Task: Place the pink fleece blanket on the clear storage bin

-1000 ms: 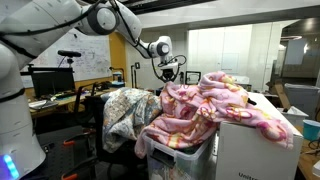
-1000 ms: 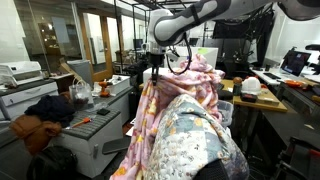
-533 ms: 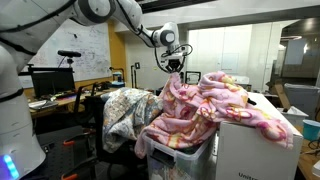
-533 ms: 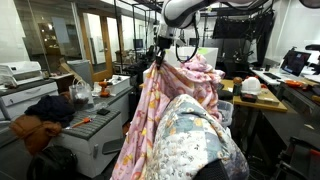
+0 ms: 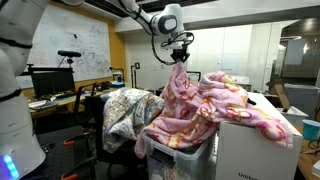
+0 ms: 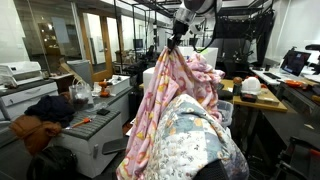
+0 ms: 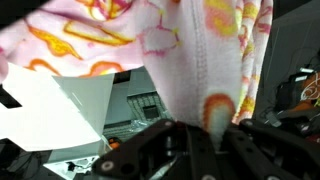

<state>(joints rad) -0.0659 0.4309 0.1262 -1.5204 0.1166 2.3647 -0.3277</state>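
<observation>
cluttered lab all round. my claw (image 5: 180,58), up high, pinches a corner of the blanket (image 5: 215,110). its bulk lies heaped over the bin (image 5: 185,160).

the pink fleece blanket (image 5: 205,105) shows yellow, cream and orange shapes; the other blanket (image 5: 122,112) is grey-white, patterned

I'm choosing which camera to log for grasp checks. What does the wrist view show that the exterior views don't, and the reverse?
Only the wrist view: up close, a fold of the pink fleece blanket running into the gripper, which is closed on it. Only the exterior views: the clear storage bin under the draped blanket, the grey-white patterned blanket beside it, and the arm raised high so the fabric hangs in a peak. Both: the gripper holding the pink blanket.
</observation>
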